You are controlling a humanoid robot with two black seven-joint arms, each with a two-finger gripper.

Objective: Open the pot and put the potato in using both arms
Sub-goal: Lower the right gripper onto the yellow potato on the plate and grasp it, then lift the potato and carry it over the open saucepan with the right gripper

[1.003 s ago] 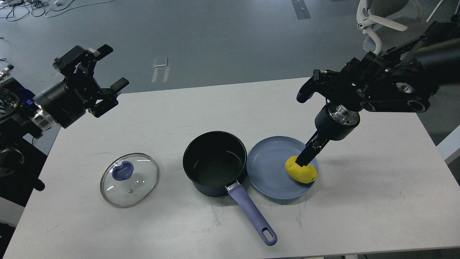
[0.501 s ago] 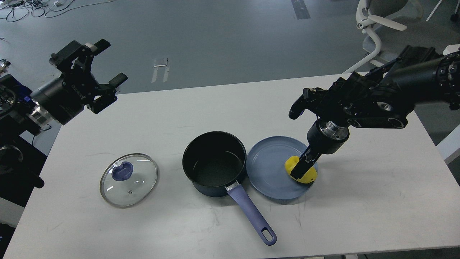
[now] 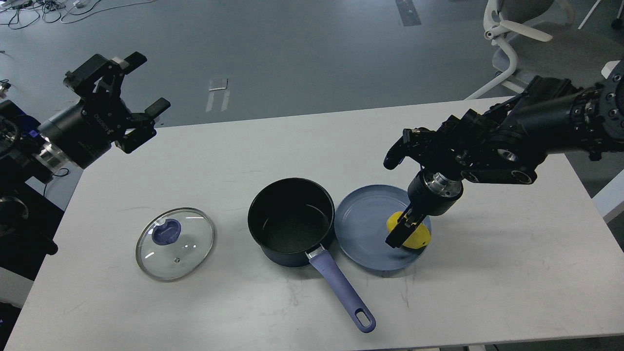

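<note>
On plate (image 3: 360, 229) — potato (image 3: 414, 236) | right claw (image 3: 400, 233) starting to close around it | left claw (image 3: 130, 92) spread

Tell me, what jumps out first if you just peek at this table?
The bright yellow potato on the blue plate, right of the middle, with the right gripper reaching down around it. Next to the plate stands the dark pot, open and empty, its purple handle pointing toward the near edge. The glass lid lies flat on the left, and the left gripper hangs open above the far left corner.
</note>
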